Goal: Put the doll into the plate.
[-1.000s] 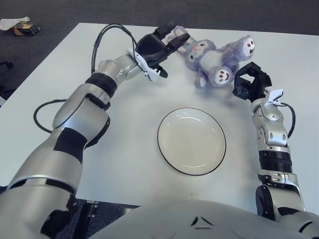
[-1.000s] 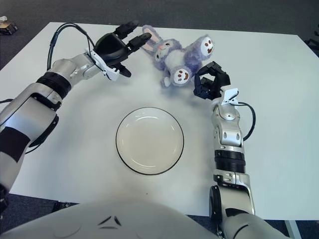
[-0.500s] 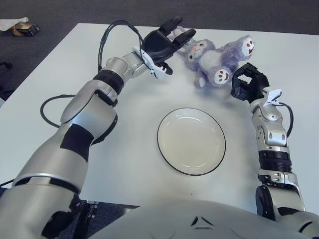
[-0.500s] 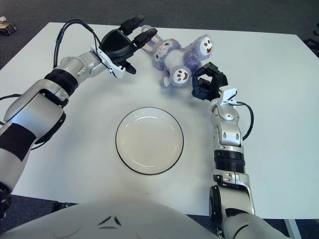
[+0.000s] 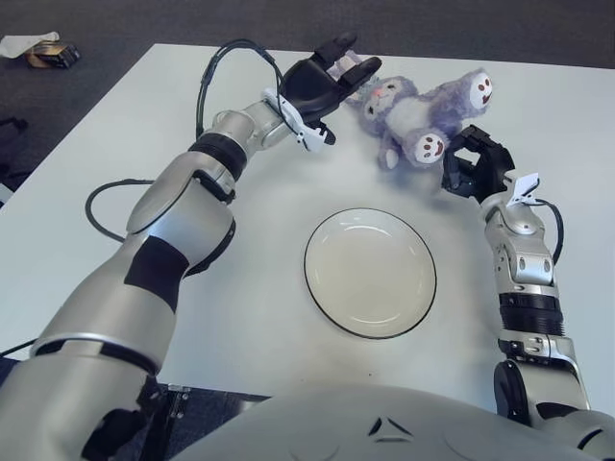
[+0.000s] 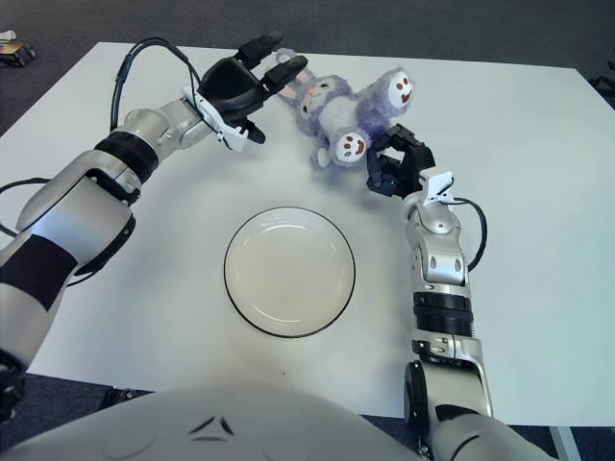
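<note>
A white worktop (image 5: 240,317) stands on a dark carpeted floor (image 5: 115,24). On that floor, beyond the worktop's far left corner, a small dark box (image 5: 50,56) lies just beside a crumpled white sheet (image 5: 21,43).

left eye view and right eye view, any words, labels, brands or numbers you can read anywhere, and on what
None can be read.
Doll: face and foot marks only, no text.
Plate: plain.
Left hand and right hand: white tags, nothing legible.
Small box on the floor: too small to read.
</note>
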Controlling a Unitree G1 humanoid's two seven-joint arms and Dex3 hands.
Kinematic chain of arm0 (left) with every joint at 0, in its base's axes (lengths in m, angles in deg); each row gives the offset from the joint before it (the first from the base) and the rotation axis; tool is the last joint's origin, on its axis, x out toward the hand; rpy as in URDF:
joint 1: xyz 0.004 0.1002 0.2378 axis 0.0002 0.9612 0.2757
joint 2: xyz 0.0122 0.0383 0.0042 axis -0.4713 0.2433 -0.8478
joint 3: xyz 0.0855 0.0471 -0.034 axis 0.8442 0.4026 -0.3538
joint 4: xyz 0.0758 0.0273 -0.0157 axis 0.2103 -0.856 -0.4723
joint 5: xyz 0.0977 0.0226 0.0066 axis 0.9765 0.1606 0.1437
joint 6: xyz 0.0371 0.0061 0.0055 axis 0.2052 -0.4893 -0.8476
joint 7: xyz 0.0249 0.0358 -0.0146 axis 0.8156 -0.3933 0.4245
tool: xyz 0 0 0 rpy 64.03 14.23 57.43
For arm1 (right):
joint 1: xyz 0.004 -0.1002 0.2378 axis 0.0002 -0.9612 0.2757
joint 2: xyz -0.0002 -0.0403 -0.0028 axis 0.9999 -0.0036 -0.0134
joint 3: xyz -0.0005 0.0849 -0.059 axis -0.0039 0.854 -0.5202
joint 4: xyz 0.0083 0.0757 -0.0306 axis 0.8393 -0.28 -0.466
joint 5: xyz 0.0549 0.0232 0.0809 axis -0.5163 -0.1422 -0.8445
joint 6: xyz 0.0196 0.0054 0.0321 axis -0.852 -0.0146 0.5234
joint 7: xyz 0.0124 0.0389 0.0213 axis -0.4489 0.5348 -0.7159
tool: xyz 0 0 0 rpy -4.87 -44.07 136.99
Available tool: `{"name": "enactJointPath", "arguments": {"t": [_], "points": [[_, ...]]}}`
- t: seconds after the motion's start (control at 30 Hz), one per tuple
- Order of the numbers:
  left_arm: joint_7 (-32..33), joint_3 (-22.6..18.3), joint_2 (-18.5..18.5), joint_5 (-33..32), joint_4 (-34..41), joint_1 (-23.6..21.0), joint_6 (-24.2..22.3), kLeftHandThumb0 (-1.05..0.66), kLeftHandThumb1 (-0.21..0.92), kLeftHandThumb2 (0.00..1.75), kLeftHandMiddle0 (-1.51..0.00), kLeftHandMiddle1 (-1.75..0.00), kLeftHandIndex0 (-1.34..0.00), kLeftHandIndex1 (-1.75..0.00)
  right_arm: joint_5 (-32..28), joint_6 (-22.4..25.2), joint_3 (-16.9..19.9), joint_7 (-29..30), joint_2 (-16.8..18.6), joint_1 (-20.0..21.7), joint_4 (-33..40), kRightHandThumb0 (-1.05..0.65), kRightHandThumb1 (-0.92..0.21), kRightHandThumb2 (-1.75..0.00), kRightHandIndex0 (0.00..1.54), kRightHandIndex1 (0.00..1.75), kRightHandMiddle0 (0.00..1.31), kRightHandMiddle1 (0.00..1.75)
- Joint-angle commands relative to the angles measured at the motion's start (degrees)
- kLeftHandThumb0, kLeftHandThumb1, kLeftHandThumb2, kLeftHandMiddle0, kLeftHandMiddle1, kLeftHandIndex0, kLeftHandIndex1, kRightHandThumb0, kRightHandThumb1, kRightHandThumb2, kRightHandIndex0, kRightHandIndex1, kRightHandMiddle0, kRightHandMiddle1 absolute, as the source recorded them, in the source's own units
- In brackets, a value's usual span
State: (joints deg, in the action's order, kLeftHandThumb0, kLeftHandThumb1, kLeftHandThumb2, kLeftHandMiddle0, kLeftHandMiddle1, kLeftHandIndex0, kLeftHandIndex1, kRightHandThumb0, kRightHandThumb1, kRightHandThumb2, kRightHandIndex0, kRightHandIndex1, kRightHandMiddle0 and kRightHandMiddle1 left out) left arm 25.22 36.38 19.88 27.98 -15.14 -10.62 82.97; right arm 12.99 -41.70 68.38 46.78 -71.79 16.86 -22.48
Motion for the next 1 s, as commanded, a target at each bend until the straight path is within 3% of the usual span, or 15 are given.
{"name": "enactJointPath", "arguments": {"t": [0.0,0.43,0.77,0.9,0.97], "points": [[-1.56,0.08,1.83,-0.87,-0.79,-2.79,-1.86,-0.89,0.71,0.36,0.00,0.00,0.00,0.00,-0.82,0.84,0.03,-1.09,-0.88,-1.00,1.47,-0.43,-0.47,-1.13,0.93,1.75,0.49,1.75],[-5.76,-0.08,4.19,-2.73,-1.27,-4.27,-3.69,-0.91,0.62,0.44,-0.06,-0.03,0.00,0.00,-3.14,1.62,-0.33,-4.69,-0.60,-2.32,3.75,-0.43,-0.49,-1.09,0.98,1.75,0.48,1.75],[-7.16,-0.78,4.87,-4.64,-1.11,-3.97,-2.59,-1.04,0.66,0.41,-0.10,-0.05,-0.01,-0.02,-4.50,2.74,-0.90,-6.19,-0.34,-3.64,6.97,-0.42,-0.50,-1.09,0.98,1.75,0.47,1.75],[-7.84,-0.95,7.27,-5.24,-3.86,-3.74,-5.56,-0.99,0.63,0.42,-0.12,-0.06,0.00,-0.07,-4.18,3.36,-1.34,-6.32,-0.54,-4.31,8.38,-0.42,-0.50,-1.09,0.98,1.75,0.47,1.75],[-8.06,-0.94,7.75,-5.35,-4.36,-3.71,-5.93,-0.86,0.51,0.57,-0.11,-0.06,0.00,-0.08,-3.67,3.51,-1.64,-6.45,-0.88,-4.81,9.22,-0.42,-0.50,-1.09,0.98,1.75,0.47,1.75]]}}
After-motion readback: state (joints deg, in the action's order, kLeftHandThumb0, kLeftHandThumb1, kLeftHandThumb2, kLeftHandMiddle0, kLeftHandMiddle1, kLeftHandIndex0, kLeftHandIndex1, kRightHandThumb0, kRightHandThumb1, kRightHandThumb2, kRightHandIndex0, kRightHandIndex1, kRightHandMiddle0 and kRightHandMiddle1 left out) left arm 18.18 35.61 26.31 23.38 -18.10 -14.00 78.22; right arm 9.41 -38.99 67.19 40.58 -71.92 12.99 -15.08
